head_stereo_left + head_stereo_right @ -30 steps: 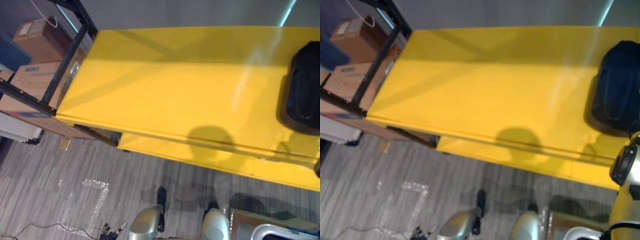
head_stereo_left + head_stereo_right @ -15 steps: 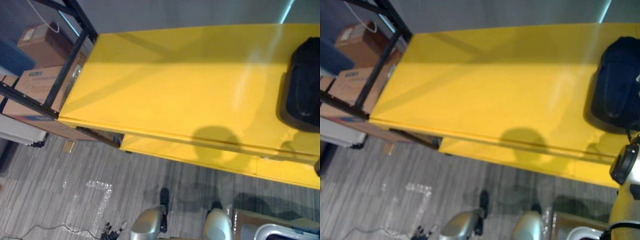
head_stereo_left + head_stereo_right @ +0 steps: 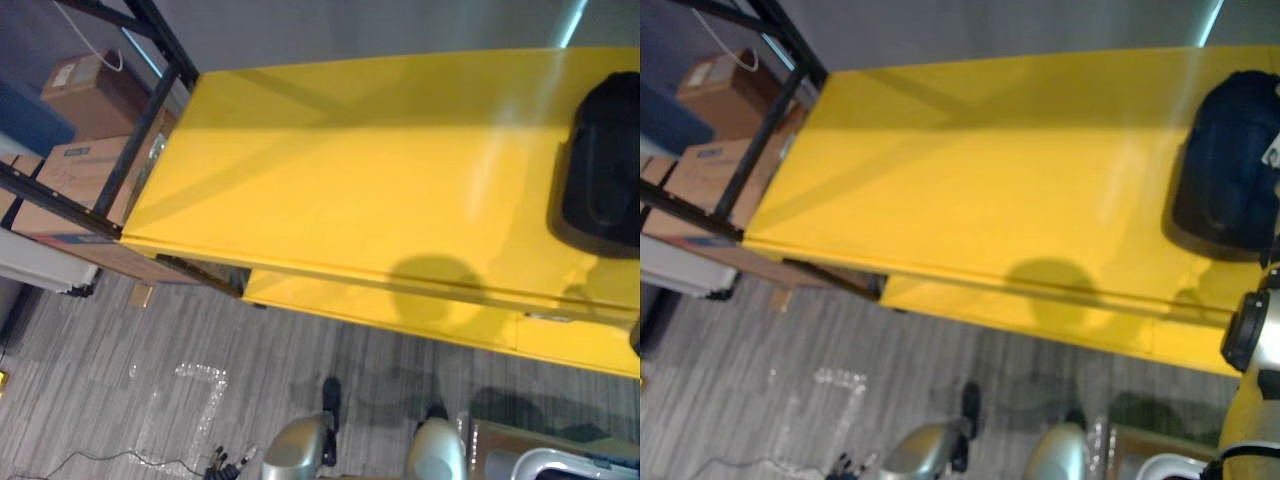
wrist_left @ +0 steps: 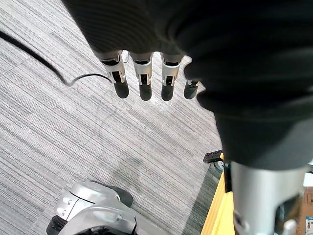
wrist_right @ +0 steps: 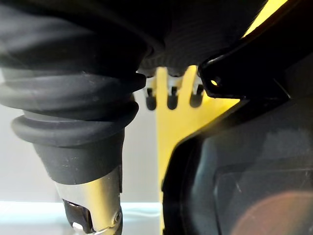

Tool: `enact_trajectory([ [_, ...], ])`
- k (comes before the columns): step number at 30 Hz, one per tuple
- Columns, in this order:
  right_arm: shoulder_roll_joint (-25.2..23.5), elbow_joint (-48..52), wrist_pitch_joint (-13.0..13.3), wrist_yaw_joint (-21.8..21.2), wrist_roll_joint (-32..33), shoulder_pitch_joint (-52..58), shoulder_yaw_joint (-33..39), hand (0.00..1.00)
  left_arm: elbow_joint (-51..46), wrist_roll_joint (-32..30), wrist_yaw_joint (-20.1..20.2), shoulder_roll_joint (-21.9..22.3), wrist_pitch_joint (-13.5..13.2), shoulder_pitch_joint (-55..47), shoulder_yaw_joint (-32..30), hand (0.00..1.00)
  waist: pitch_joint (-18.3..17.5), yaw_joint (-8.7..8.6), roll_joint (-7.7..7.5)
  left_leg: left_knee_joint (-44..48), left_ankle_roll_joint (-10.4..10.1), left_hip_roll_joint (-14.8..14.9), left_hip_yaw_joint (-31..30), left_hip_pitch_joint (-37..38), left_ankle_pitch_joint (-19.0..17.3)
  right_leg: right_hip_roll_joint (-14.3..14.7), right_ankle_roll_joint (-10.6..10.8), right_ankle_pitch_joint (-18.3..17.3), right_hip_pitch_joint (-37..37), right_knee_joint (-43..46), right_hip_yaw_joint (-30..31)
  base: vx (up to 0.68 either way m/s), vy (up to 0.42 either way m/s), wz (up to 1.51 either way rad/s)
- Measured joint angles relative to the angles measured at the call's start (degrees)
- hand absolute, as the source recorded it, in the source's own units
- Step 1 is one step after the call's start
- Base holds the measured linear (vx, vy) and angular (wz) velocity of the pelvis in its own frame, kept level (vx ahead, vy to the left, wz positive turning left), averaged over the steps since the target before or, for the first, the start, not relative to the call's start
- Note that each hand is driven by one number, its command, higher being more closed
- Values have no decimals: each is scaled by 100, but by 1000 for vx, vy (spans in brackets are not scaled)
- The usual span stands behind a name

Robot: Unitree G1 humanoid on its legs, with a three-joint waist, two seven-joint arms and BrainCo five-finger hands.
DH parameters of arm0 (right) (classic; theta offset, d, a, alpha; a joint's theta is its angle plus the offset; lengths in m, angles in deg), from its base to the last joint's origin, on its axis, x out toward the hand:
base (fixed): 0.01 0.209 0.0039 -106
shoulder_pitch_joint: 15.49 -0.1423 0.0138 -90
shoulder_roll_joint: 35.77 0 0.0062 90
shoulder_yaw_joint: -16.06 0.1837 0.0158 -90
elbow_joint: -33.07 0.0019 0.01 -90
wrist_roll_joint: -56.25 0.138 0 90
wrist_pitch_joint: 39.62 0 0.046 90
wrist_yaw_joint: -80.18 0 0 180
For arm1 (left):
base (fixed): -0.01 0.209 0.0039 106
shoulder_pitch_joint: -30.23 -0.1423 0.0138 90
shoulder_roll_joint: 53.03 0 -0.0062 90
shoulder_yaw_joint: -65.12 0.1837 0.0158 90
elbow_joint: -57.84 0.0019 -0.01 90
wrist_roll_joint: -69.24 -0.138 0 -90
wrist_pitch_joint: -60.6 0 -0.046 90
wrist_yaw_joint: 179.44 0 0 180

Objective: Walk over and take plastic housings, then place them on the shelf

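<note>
- Black ribbed cover wraps the right hand (image 5: pixel 161 54), which sits right up against the rim of the plastic housing (image 5: pixel 244 171). The hand's fingers are spread open beside the housing, so it does not grip it.
- The housing is a dark, rounded shell. It lies on the yellow shelf (image 3: pixel 350 170) at the robot's far right, set back from the shelf's front edge, with the rest of that board bare beside it.
- The left hand (image 4: pixel 168 49) hangs low at the robot's side with its fingers (image 4: pixel 143 83) straight, slightly apart and pointing down. It holds nothing and touches nothing.
- Below the left hand is the grey striped carpet floor (image 4: pixel 73 137), and a corner of the yellow shelf shows nearby.
- A second yellow board (image 3: pixel 400 315) sits lower, just under the front edge of the top one.
- A black metal frame (image 3: pixel 140 130) carries the shelf's left end.
- Past that frame, to the robot's left, stand stacked cardboard boxes (image 3: pixel 75 175).
- On the carpet in front of the shelf lies a shiny patch of clear tape (image 3: pixel 190 385).
</note>
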Motion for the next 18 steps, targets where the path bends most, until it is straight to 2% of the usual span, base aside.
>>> enact_trajectory([
  [4, 12, 12, 9, -82, -122, 0, -200, 0, -1, 0, 45, -2, 1, -1, 0, 0, 0, 1, 0, 3, 0, 0, -3, -1, 0, 0, 0, 0, 1, -1, -2, 0, 0, 0],
  [18, 12, 20, 6, -321, -158, 2, -211, 0, -1, 4, 87, -40, 42, 0, -1, 0, 20, 15, 32, 9, 0, 1, -4, -14, -3, -1, 0, 0, 0, -8, -9, 0, 0, 0],
])
